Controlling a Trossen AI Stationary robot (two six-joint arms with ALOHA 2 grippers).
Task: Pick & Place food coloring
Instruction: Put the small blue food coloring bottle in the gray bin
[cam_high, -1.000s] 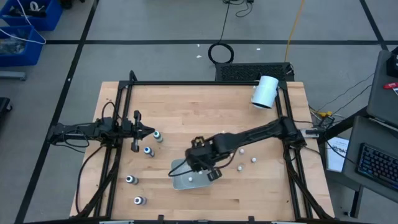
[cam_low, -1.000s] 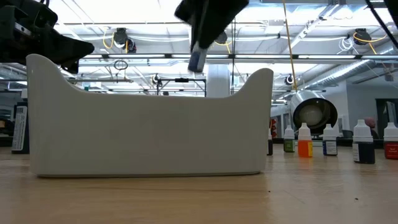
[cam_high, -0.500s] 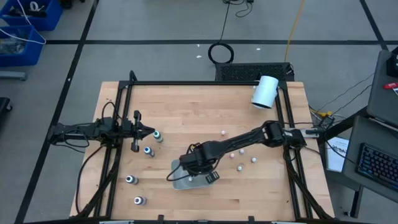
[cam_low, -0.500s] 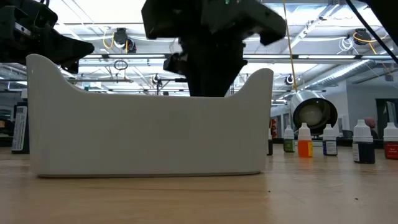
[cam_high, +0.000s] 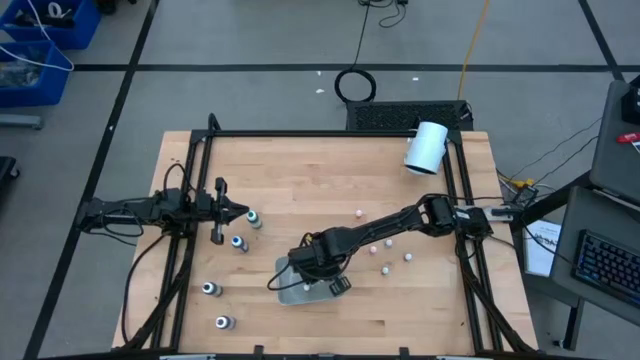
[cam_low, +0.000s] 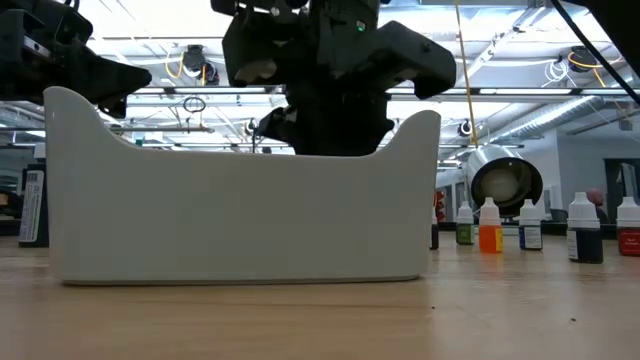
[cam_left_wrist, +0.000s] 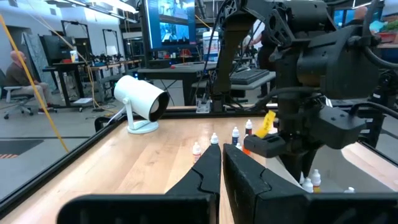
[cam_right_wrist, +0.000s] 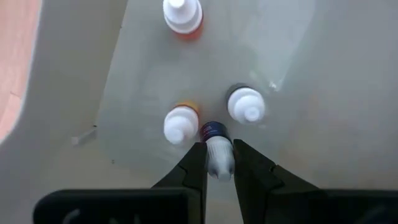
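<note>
A whitish-grey plastic tray (cam_high: 288, 290) sits near the table's near middle; its wall (cam_low: 240, 200) fills the low view. My right gripper (cam_high: 318, 262) (cam_right_wrist: 219, 148) reaches down into it, shut on a blue-bodied, white-capped food coloring bottle (cam_right_wrist: 217, 152). Three more bottles (cam_right_wrist: 182, 14) (cam_right_wrist: 176, 124) (cam_right_wrist: 246, 104) stand on the tray floor. Dark-bodied bottles (cam_high: 239, 242) (cam_high: 210, 289) stand on the left of the table. Small whitish ones (cam_high: 389, 243) (cam_high: 408, 257) stand on the right. My left gripper (cam_high: 240, 212) (cam_left_wrist: 221, 169) waits shut at the table's left. My right gripper pinches the bottle's white cap (cam_right_wrist: 220, 163) between its two fingers (cam_right_wrist: 194, 163), coming from above and pointing down into the tray. The blue body (cam_right_wrist: 212, 130) points down toward the tray floor. Whether its base rests on the floor I cannot tell.
A big white cylinder (cam_high: 427, 148) lies on the far right corner of the table. A black frame (cam_high: 300, 133) runs along the table's edges. More bottles (cam_low: 489, 225) (cam_low: 585, 230) stand in a row to the tray's right in the low view. Bare wood lies across the far middle.
My right gripper has come down from above the tray into it, shifting slightly toward the table's left and near edge, carrying the bottle with it. In the low view the bottle, earlier clear above the tray wall, is now hidden behind it. The gripper has stayed shut on it.
</note>
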